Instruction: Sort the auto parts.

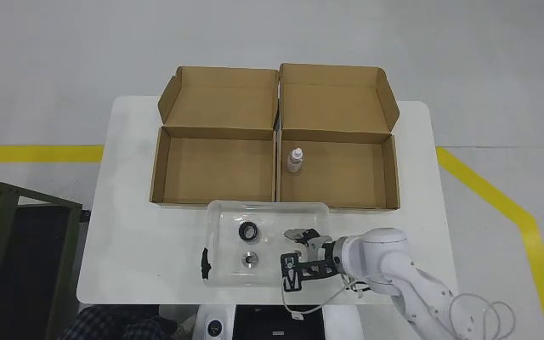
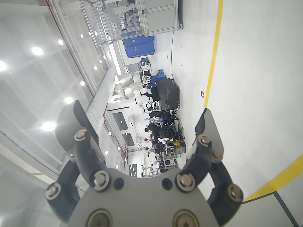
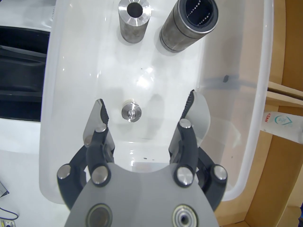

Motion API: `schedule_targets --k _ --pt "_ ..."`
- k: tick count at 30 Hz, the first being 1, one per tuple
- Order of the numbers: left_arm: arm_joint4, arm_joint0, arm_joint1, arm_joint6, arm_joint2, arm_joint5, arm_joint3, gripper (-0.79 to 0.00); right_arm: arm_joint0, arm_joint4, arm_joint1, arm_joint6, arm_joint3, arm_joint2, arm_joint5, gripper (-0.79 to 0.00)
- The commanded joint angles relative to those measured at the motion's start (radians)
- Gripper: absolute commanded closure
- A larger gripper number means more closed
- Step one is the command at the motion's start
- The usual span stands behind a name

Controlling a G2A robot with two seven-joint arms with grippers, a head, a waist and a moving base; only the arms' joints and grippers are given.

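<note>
A clear plastic bin stands at the table's front and holds the parts. My right gripper hangs open inside its right half. Between the fingers, close to one pad, a small metal stud stands on the bin floor, untouched. Farther along the bin stand a bored steel cylinder and a dark-ringed linear bearing. My left gripper is open and holds nothing, facing the hall and its ceiling.
Two open cardboard boxes, the left box and the right box, sit side by side behind the bin. A small white bottle stands in the right box. A small black item sits at the bin's left edge.
</note>
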Motion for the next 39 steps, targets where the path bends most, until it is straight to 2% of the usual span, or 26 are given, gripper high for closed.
schedule_targets --k 1,2,7,21,26,33,39 --pt "0.0 0.0 0.0 0.0 0.0 0.0 0.0 -0.785 0.01 0.005 -0.001 0.019 0.003 -0.009 0.003 -0.508" --pt "0.0 0.0 0.0 0.0 0.0 0.0 0.0 -0.785 0.014 0.005 -0.001 0.029 0.005 -0.015 0.001 -0.483" --pt "0.0 0.0 0.0 0.0 0.0 0.0 0.0 -0.785 0.03 0.022 -0.002 0.061 0.019 -0.038 0.0 -0.456" --pt "0.0 0.0 0.0 0.0 0.0 0.0 0.0 -0.785 0.057 0.031 0.005 0.095 0.051 -0.086 0.009 -0.274" --pt "0.0 0.0 0.0 0.0 0.0 0.0 0.0 -0.785 0.064 0.034 0.01 0.098 0.058 -0.096 0.012 0.0" --pt "0.0 0.0 0.0 0.0 0.0 0.0 0.0 -0.785 0.066 0.086 0.016 0.086 0.034 -0.073 0.038 0.0" --pt "0.0 0.0 0.0 0.0 0.0 0.0 0.0 -0.785 0.042 0.134 0.024 -0.006 0.014 -0.004 0.113 0.0"
